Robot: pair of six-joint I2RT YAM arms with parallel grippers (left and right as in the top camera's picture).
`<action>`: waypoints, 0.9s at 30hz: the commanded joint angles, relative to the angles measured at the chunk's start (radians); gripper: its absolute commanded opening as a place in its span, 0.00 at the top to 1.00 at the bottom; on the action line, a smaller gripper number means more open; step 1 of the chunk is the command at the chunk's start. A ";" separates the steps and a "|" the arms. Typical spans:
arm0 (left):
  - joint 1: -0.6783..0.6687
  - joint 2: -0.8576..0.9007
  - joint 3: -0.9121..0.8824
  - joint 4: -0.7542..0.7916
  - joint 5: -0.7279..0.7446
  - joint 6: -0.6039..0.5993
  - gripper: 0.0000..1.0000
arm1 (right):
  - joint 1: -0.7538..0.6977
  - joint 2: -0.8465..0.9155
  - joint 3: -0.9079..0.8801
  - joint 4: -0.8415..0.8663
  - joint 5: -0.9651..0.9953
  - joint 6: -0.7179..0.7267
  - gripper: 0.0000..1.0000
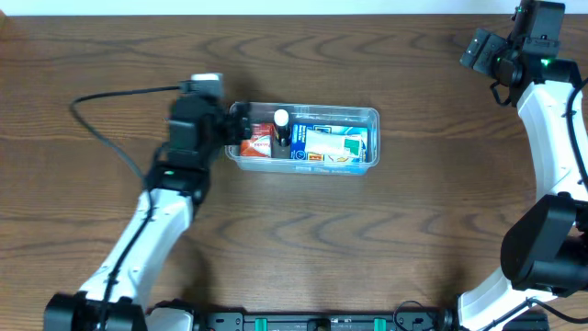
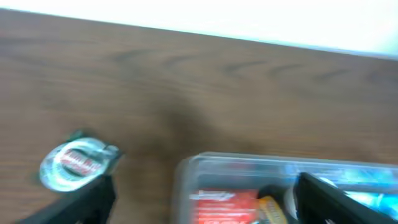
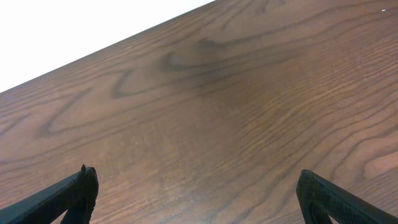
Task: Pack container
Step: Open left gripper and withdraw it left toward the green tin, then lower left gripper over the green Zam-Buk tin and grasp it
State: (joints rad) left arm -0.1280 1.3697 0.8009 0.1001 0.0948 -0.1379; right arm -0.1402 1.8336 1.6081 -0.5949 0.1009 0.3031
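Note:
The clear container [image 1: 367, 115] lies mid-table. It holds a red box [image 1: 255, 143], a blue and white box [image 1: 333, 145] and a dark item with a white cap [image 1: 280, 119]. My left gripper [image 1: 239, 124] is open at the container's left end. In the blurred left wrist view its fingers [image 2: 211, 208] straddle the container's left wall [image 2: 183, 180], with the red box [image 2: 221, 205] between them and the right finger above the tub. It holds nothing. My right gripper [image 1: 482, 48] is open and empty over bare table at the far right; the right wrist view [image 3: 202, 199] shows only wood.
A small round foil-topped cup with a red label [image 2: 71, 165] sits on the table left of the container, close to my left finger; the overhead view shows it too [image 1: 208, 83]. A black cable [image 1: 101, 97] loops at the left. The table's far edge is near.

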 commanded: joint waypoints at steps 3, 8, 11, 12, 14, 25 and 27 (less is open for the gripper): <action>0.148 0.017 0.133 -0.206 0.055 0.191 0.02 | -0.003 0.002 -0.002 -0.001 0.000 -0.001 0.01; 0.237 0.100 0.363 -0.414 0.054 0.334 0.02 | -0.003 0.001 -0.002 -0.001 0.000 -0.001 0.01; 0.272 0.174 0.475 -0.471 0.054 0.374 0.02 | -0.003 0.001 -0.002 -0.001 0.000 -0.001 0.01; 0.281 0.199 0.501 -0.483 0.054 0.384 0.02 | -0.003 0.001 -0.002 -0.001 0.000 -0.001 0.01; 0.296 0.255 0.545 -0.505 0.055 0.414 0.02 | -0.003 0.002 -0.002 -0.001 0.000 -0.001 0.01; 0.299 0.475 0.578 -0.512 0.126 0.579 0.02 | -0.003 0.002 -0.002 -0.001 0.000 -0.001 0.01; 0.299 0.500 0.578 -0.511 0.127 0.579 0.02 | -0.003 0.002 -0.002 -0.001 0.000 -0.001 0.01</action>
State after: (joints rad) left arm 0.1711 1.8492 1.3693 -0.4149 0.1986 0.4015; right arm -0.1402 1.8336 1.6081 -0.5949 0.1013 0.3031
